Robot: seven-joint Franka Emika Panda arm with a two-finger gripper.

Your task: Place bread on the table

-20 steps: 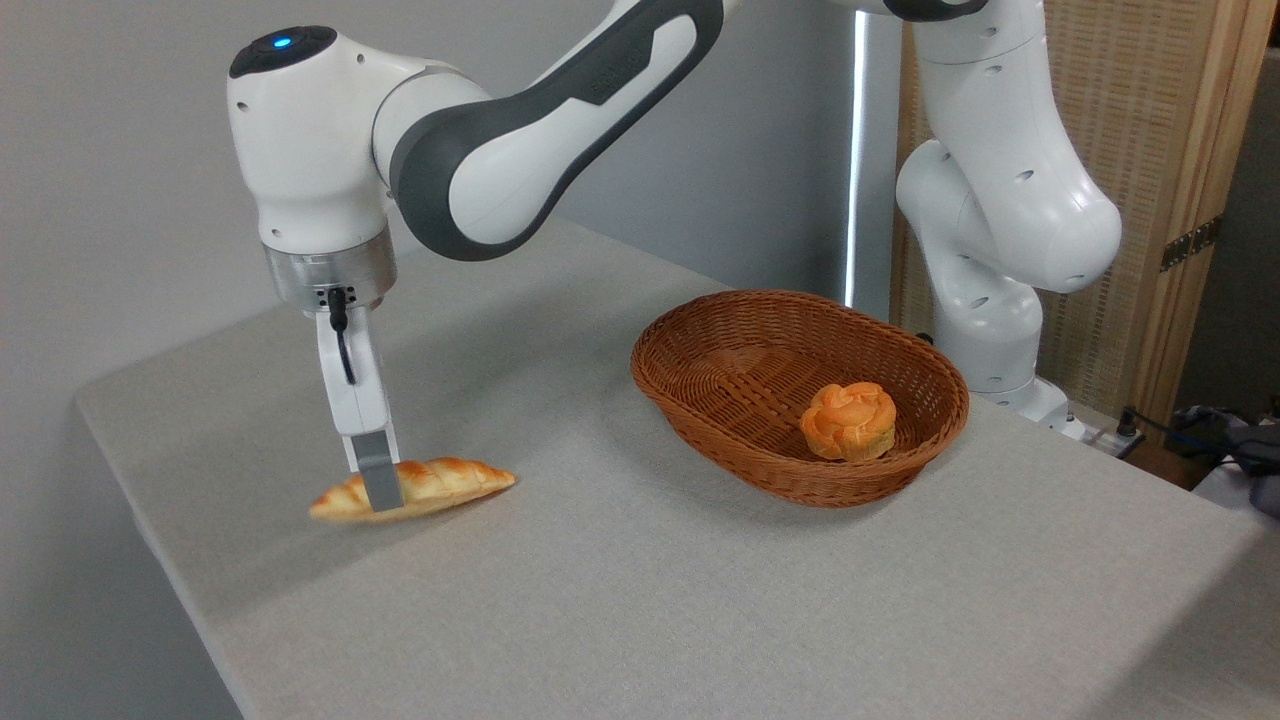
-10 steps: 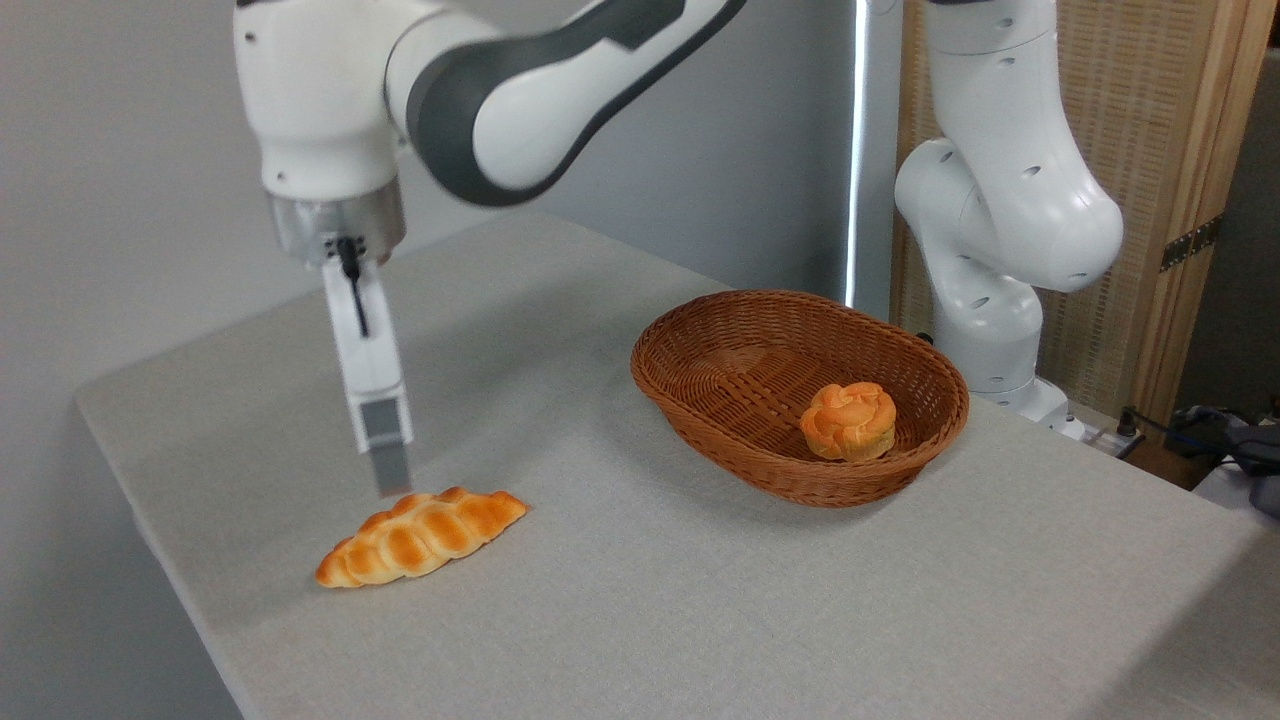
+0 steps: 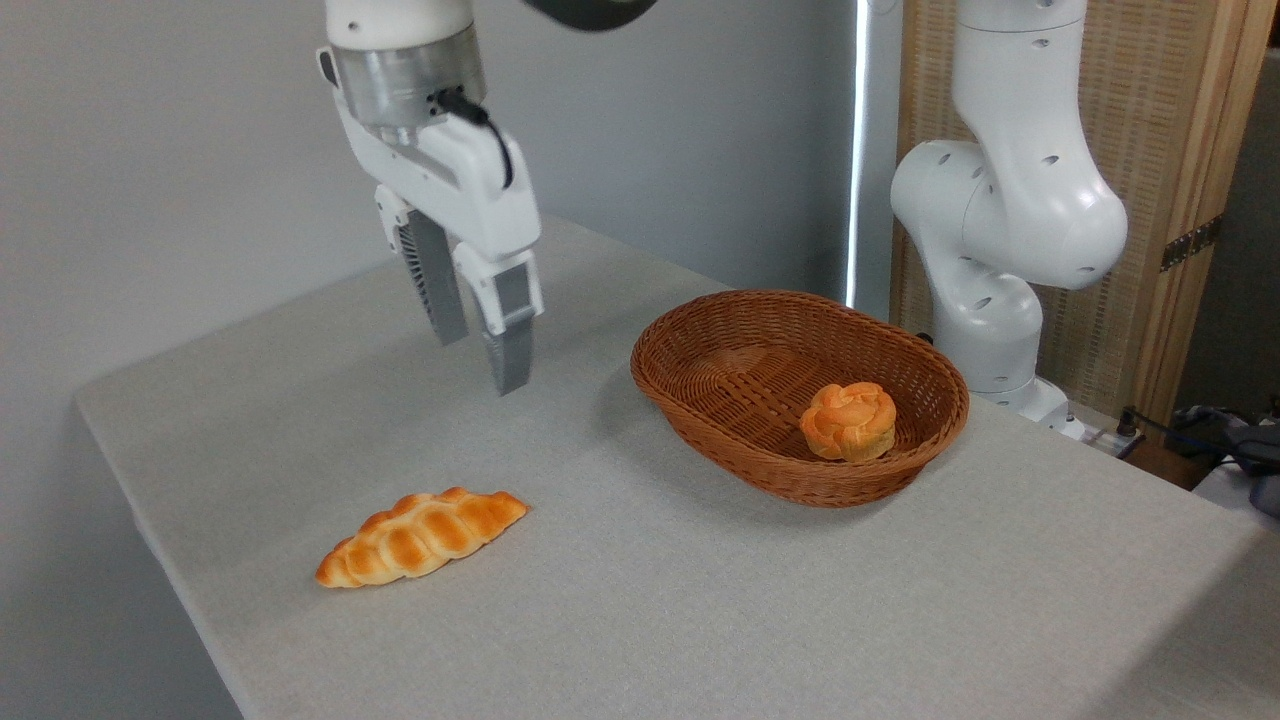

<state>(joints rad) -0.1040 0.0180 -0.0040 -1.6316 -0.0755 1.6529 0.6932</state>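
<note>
1. Since the frame a second ago, the gripper (image 3: 478,358) has let go of the bread (image 3: 421,536) and risen well above the table (image 3: 700,620), shifting to the right toward the basket (image 3: 760,470); half a second ago it was only just above the loaf.
2. Now the gripper hangs high over the back-left part of the table, turned so that both fingers (image 3: 508,345) show side by side, with a visible gap between them; the jaws are spread and hold nothing.
3. The bread, a long braided golden-orange loaf with pale stripes, lies flat on the grey cloth near the front-left edge, its tapered ends pointing lower left and upper right.
4. It lies free, well apart from the gripper and well apart from the basket.
5. The brown oval wicker basket sits on the table to the right of the loaf.
6. A round swirled orange bun (image 3: 848,420) rests inside the basket, toward its right end.
7. The arm's white base (image 3: 1000,260) stands behind the basket at the table's far right edge.
</note>
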